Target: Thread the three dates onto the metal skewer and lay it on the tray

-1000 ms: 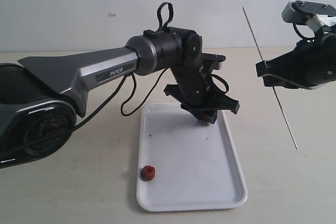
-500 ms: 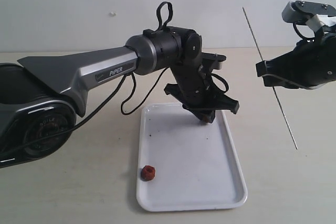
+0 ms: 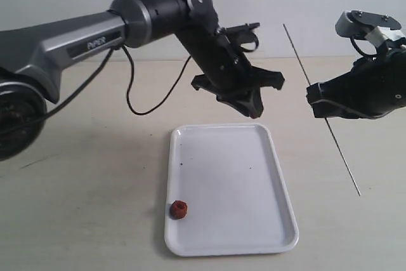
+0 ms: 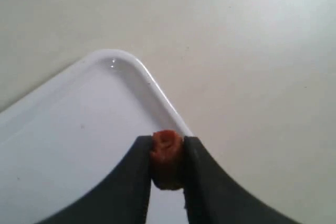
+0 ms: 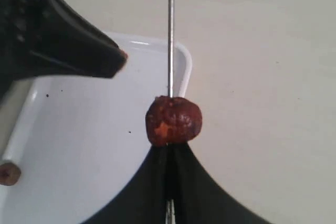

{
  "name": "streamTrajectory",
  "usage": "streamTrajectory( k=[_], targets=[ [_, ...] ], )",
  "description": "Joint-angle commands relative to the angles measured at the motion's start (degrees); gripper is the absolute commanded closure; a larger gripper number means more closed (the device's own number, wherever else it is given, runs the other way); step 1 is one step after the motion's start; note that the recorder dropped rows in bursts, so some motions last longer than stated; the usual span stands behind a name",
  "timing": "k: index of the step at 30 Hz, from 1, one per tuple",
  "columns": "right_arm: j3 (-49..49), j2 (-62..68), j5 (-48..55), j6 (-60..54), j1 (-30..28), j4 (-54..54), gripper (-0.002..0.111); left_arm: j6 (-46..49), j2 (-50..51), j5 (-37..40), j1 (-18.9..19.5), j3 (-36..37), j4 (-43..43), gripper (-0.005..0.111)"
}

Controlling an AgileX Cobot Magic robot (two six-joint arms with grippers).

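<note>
Currently: one date threaded, one clamped, one loose on tray

Left gripper is seen raised above the tray's far edge, clear of its surface. In the left wrist view its fingers are closed on the clamped date, which is pinched right at the tips, over the tray's corner rim.

Right gripper is held off to the right of the tray, above the table, jaws shut on the metal skewer. Skewer is tilted: upper end toward the back wall, lower end pointed down toward the table, right of the tray. Whether that end touches the table cannot be told.

Threaded date is seated on the rod just beyond the right jaw tips. Loose date is lying on the tray by its near-left corner, well apart from both grippers.
</note>
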Motion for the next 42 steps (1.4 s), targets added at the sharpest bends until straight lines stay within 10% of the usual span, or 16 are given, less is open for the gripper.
streamTrajectory(
  k=[1,10,16,25,42],
  targets=[
    [2.0,-0.6,-1.3,-0.4,-0.2,0.7,0.108,2.5,-1.2,3.9,5.5,0.1,-9.4,0.086],
    [6.6,-0.6,0.0,-0.8,-0.2,5.3,0.108,8.9,-1.2,6.7,14.8,0.1,-32.3,0.086],
    [12.3,-0.6,10.1,-23.8,-0.2,29.1,0.108,13.0,-1.2,6.7,15.8,0.1,-40.4,0.086],
    [18.8,-0.6,17.9,-40.7,-0.2,48.2,0.108,14.1,-1.2,6.7,15.7,0.1,-43.4,0.086],
    [19.1,-0.6,19.6,-42.5,-0.2,51.0,0.108,14.1,-1.2,6.7,14.8,0.1,-43.5,0.086]
  ],
)
